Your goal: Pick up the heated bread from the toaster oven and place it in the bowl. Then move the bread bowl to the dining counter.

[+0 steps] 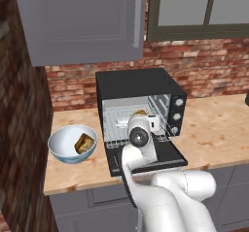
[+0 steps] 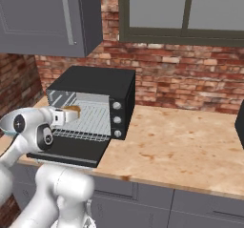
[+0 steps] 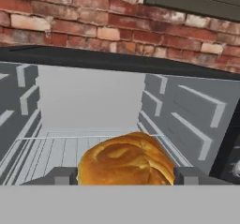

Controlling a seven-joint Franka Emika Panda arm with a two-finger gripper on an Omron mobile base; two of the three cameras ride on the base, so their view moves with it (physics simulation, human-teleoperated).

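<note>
Pincer (image 3: 125,176) open inside oven (image 1: 138,92) w/ bread (image 3: 125,161) right btwn its fingers (image 3: 63,176) on rack; bowl (image 1: 61,146) on bench left of oven.

The arm (image 1: 165,197) is glossy white with rounded, bulbous links and dark joint seams. Behind the fingers, a round dark cap marks the wrist; the fingers (image 3: 190,175) look dark grey, perhaps blocky.
</note>
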